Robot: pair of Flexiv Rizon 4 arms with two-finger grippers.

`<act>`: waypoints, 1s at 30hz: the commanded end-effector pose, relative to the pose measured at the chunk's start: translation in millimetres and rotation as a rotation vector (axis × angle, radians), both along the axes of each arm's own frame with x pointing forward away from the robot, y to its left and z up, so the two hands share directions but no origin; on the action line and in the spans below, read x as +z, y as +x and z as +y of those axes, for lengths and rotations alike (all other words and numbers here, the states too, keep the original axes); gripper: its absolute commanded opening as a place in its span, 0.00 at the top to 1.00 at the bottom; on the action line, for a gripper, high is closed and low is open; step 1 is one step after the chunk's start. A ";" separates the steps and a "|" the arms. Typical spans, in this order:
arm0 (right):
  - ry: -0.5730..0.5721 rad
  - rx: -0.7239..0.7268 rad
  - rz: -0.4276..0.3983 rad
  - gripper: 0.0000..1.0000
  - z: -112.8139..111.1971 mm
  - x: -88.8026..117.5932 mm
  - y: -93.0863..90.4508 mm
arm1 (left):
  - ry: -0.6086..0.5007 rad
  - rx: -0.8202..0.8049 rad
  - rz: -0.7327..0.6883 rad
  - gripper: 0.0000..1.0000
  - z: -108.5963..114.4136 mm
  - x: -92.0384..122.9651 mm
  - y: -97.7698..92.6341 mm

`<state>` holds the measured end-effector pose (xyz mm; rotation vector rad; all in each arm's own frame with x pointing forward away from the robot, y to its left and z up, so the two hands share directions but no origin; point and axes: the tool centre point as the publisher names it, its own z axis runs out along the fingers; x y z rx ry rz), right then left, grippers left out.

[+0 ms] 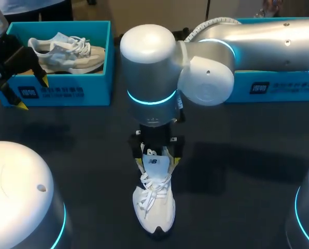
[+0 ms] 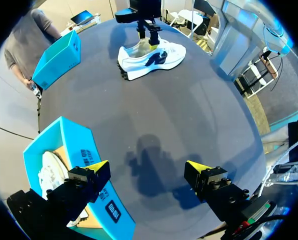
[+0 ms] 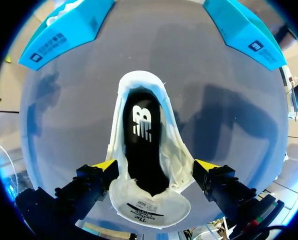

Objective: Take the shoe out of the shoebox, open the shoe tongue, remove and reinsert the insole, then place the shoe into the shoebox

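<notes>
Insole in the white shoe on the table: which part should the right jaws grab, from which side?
Grip the insole at its heel end, coming straight down through the collar. The shoe stands upright and the tongue is pulled straight up, so the heel half is exposed; the toe half is hidden under the laces. Likely slide one jaw under its edge.

Our white shoe (image 1: 154,205) stands upright on the counter (image 1: 237,171), dark insole (image 3: 141,150) inside; we see a second shoe (image 1: 66,52) in the blue shoebox (image 1: 97,85).
</notes>
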<state>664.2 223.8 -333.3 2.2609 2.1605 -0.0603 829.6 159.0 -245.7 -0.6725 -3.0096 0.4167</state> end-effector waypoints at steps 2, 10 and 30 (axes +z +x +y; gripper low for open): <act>0.000 -0.041 -0.027 0.00 3.5 4.1 -16.6 | 0.004 -0.001 0.000 0.00 0.1 0.5 -0.2; -0.020 -0.077 -0.028 0.00 3.7 18.0 -35.4 | 0.004 -0.001 0.000 0.00 0.1 0.5 -0.2; 0.032 -0.165 0.046 0.00 16.6 36.0 -92.5 | 0.004 -0.001 0.000 0.00 0.1 0.5 -0.2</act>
